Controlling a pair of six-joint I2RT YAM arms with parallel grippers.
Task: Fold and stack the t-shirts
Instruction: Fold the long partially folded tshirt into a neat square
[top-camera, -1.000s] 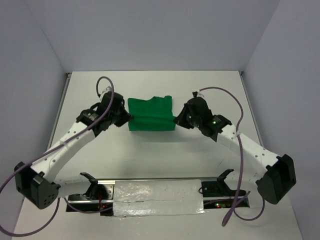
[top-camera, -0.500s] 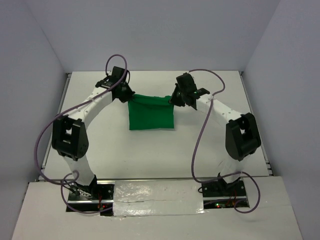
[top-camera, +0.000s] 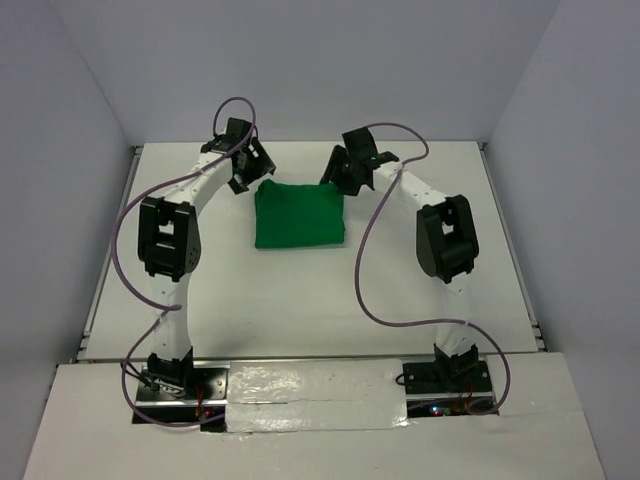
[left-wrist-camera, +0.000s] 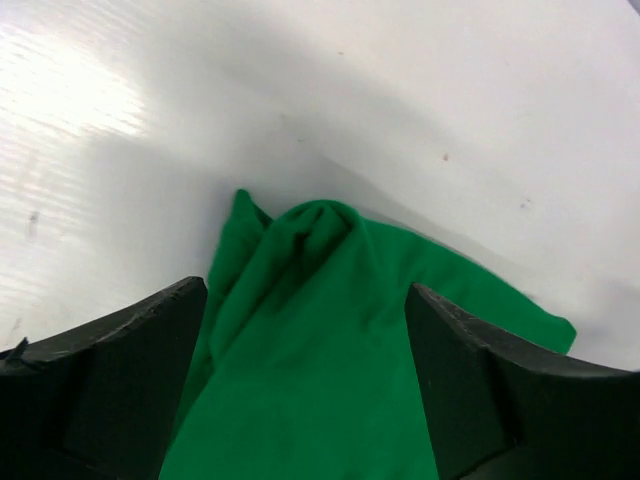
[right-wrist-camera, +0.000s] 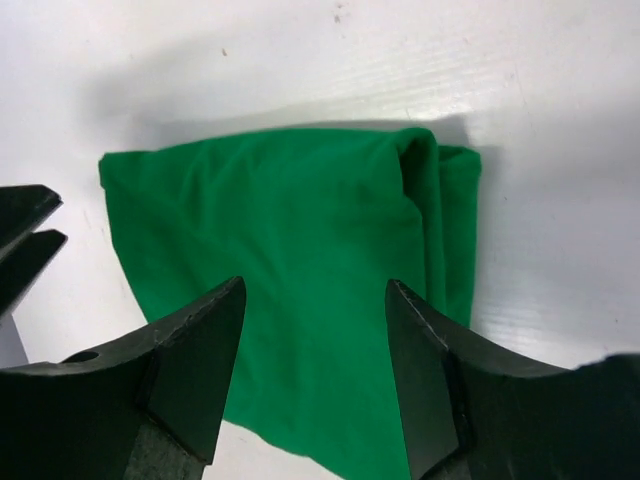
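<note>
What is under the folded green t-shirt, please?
The green t-shirt lies folded flat on the white table, which shows all round it. The patch of table beneath it and the shirt's lower layers are covered.

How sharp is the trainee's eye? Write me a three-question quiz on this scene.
1. True or false: the plain bright green cloth t-shirt hangs lifted off the white table.
2. The left gripper and right gripper are: A) both shut on the shirt; B) both open above it; C) one open, one shut.
3. How many garments are in view?
Key: 1 false, it lies folded on the table; 2 B; 3 one.
</note>
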